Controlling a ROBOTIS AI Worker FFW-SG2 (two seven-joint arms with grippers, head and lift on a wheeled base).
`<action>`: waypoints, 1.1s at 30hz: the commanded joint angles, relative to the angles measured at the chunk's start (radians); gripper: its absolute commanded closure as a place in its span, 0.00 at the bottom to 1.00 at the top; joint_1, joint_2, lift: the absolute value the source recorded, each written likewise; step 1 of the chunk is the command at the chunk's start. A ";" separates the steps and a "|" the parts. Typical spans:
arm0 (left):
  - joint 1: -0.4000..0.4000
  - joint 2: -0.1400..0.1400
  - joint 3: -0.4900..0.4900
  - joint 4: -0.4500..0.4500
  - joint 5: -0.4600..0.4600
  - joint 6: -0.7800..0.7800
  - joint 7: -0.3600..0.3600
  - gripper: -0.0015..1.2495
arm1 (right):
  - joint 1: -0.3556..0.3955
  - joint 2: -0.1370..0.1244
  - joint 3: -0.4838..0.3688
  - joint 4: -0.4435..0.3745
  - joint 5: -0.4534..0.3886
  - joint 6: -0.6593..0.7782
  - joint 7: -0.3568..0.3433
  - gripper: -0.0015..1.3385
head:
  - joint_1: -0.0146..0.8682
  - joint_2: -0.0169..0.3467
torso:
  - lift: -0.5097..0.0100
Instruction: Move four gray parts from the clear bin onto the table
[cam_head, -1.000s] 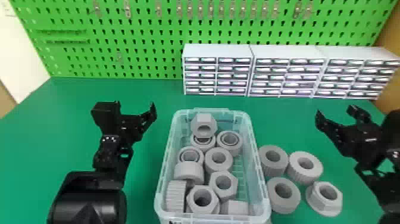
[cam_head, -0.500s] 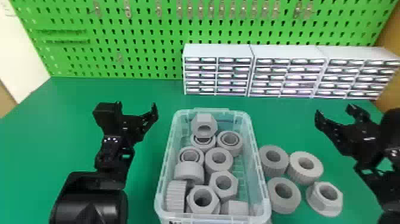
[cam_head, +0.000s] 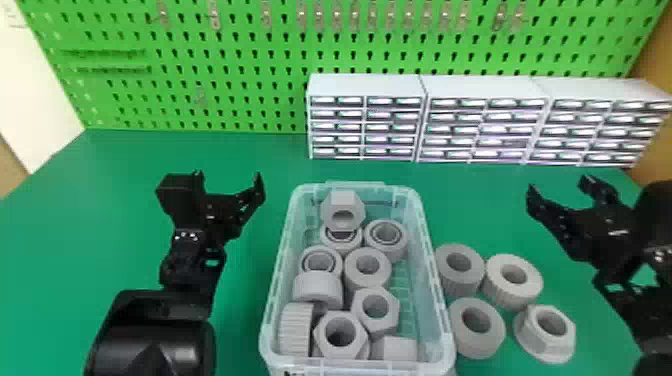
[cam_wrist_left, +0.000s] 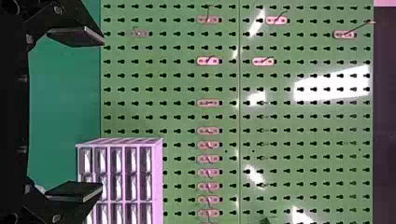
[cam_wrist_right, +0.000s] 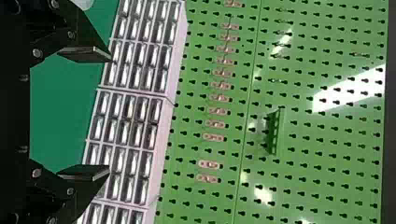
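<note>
Head view, table (cam_head: 120, 200): four gray parts (cam_head: 452, 286) sit close together, just beside the bin's right wall; one is a flanged nut (cam_head: 540, 345), and it lies farthest from the bin.
Head view, clear bin (cam_head: 360, 369): you have more gray parts (cam_head: 319, 289) inside, one nut (cam_head: 332, 207) resting on a ring near the far end.
Step in hand: your count looks met, so the moving seems finished – nothing more needs picking.
Left wrist view, left gripper (cam_head: 228, 175): wide apart and empty, the pegboard (cam_wrist_left: 182, 84) ahead of it.
Right wrist view, right gripper (cam_head: 557, 183): also spread wide, holding nothing.
Next move: check the four, then end here – a fifth pick would overshoot, and a low sweep by your right arm could knock the nearby parts.
</note>
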 joint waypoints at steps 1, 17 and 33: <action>0.000 -0.006 -0.001 0.002 0.005 -0.004 0.002 0.15 | 0.003 0.002 -0.003 0.000 0.000 0.000 0.000 0.32 | 0.80 0.24 | 0.88; 0.002 -0.006 -0.002 0.004 0.007 -0.006 0.002 0.15 | 0.006 0.004 0.003 0.000 0.000 0.000 0.000 0.32 | 0.80 0.24 | 0.88; -0.002 -0.006 -0.010 0.012 0.010 -0.007 0.002 0.15 | 0.003 0.002 0.006 0.003 0.000 0.000 0.000 0.32 | 0.80 0.24 | 0.88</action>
